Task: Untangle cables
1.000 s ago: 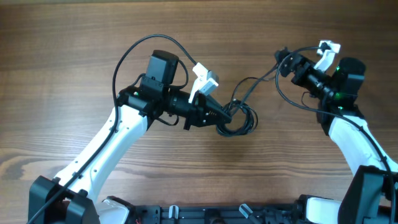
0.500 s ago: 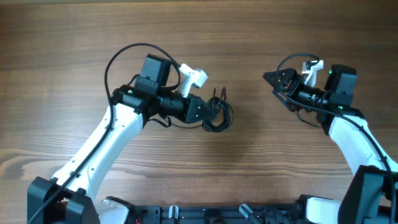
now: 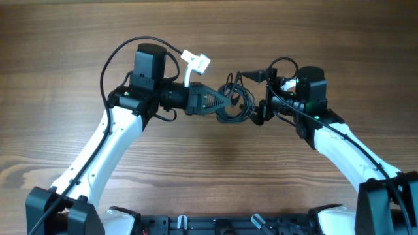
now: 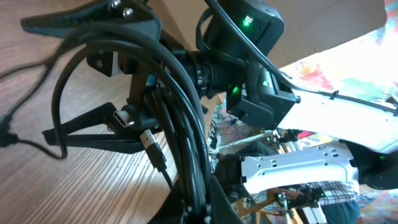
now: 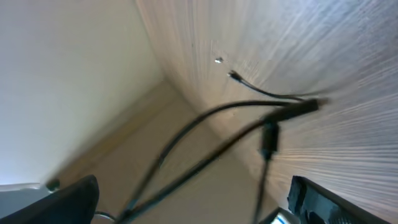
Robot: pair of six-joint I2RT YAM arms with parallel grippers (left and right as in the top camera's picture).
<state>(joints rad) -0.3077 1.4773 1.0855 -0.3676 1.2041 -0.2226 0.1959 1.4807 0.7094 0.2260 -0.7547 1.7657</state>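
The cables point(image 3: 234, 104) are a bunch of thin black cords held well above the wooden table at its middle. My left gripper point(image 3: 222, 103) is shut on the bunch from the left; in the left wrist view the cords point(image 4: 180, 106) run up from between its fingers point(image 4: 198, 208), with small plug tips hanging loose. My right gripper point(image 3: 257, 94) is open wide against the right side of the bunch, one finger above and one below it. In the right wrist view, blurred cords point(image 5: 249, 112) cross between its open fingers point(image 5: 199, 205).
The wooden table point(image 3: 209, 170) stretches all round the two arms. Thicker black wires loop from each arm's own wrist point(image 3: 111, 65). The robot base and clamps point(image 3: 215, 225) line the front edge.
The right arm has swung left from the far right to the bunch, its jaws now open around it. The left gripper has carried the bunch toward the far edge and slightly to the left.
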